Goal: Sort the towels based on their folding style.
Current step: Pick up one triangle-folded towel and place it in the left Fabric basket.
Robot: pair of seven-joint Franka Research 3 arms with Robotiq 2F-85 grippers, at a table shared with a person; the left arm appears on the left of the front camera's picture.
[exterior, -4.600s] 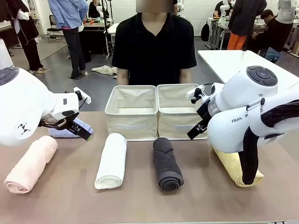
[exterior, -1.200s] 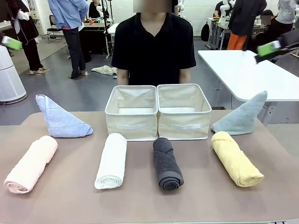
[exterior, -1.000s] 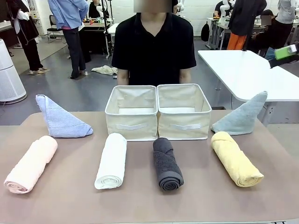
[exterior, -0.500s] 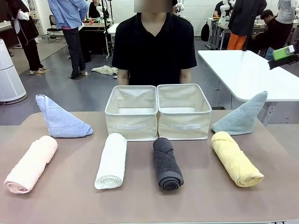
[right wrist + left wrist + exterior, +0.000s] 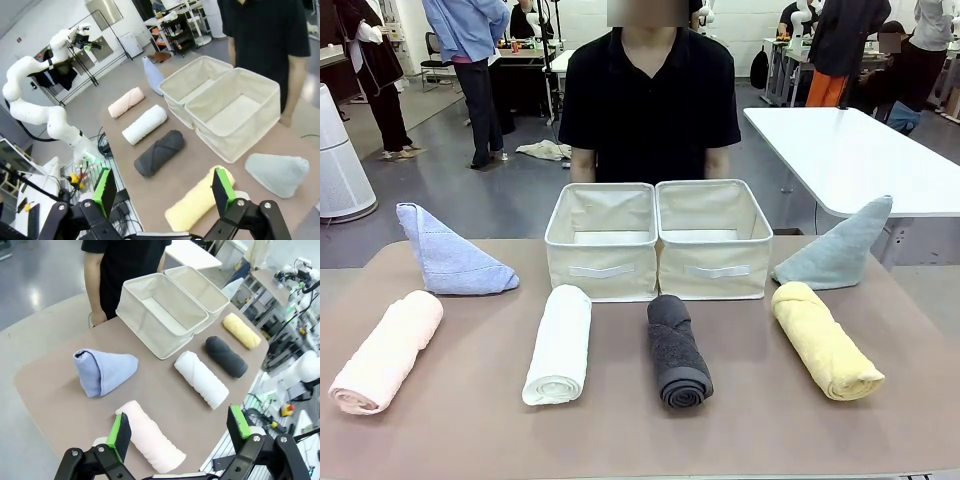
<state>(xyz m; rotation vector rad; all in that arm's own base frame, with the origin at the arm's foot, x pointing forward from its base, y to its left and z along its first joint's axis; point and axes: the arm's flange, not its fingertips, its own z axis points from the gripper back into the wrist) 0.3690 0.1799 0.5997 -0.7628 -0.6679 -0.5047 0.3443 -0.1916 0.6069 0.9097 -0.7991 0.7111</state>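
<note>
Bench (image 5: pixel 470 420), front view: pink roll (image 5: pixel 385 350), white roll (image 5: pixel 558 343), grey roll (image 5: pixel 678 350), yellow roll (image 5: pixel 825 340); blue fold (image 5: pixel 445 262) and teal fold (image 5: pixel 838 250) flank two bins (image 5: pixel 602 240). Left end effector (image 5: pixel 179 429) hangs wide open, empty, above the pink roll; right end effector (image 5: pixel 164 187), equally open and empty, above the yellow roll. The right wrist view adds the left arm (image 5: pixel 35 110).

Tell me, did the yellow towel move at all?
No. The yellow towel lies where it did, its far end still beside the front corner of the right bin.
</note>
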